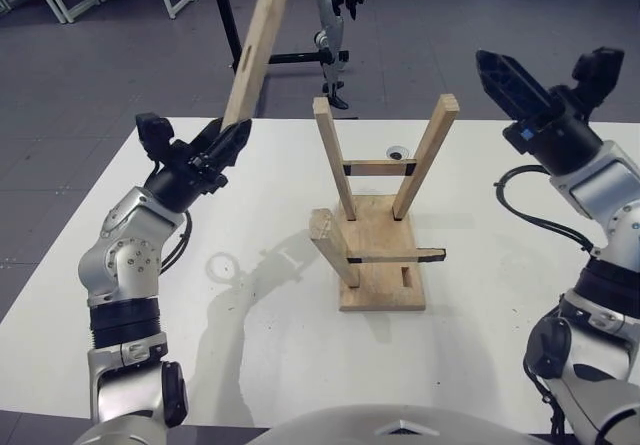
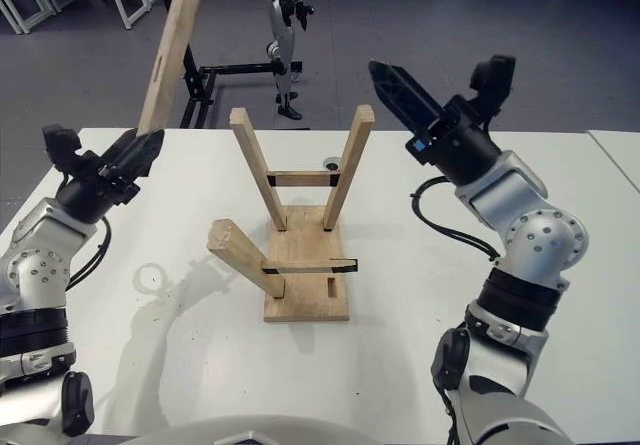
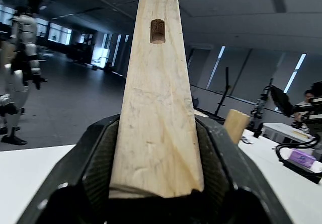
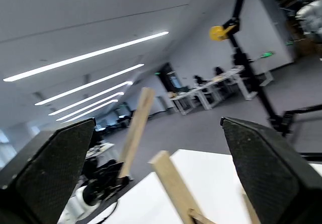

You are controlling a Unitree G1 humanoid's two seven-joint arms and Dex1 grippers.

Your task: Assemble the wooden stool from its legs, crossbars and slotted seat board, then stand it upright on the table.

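1. Seat board (image 1: 385,235) lies flat mid-bench (image 1: 250,365) with three legs standing in it. The far pair of legs (image 1: 333,160) is joined by a crossbar (image 1: 380,168). The near leg (image 1: 333,247) carries a second crossbar (image 1: 400,258).
2. Left claw (image 1: 228,140), raised near the far-left corner, is clenched on the fourth leg (image 1: 258,45).
3. Right claw (image 1: 555,70) is released and empty, high by the right edge.
4. Remaining, I judge: seat the fourth leg, then turn the stool upright.

Robotics lab, open hall. Grey floor (image 1: 80,75); white work table (image 1: 480,345); another humanoid robot (image 1: 333,25) standing behind; black stand (image 1: 228,20); desk rows (image 4: 211,90); ceiling strip lights (image 4: 85,58).
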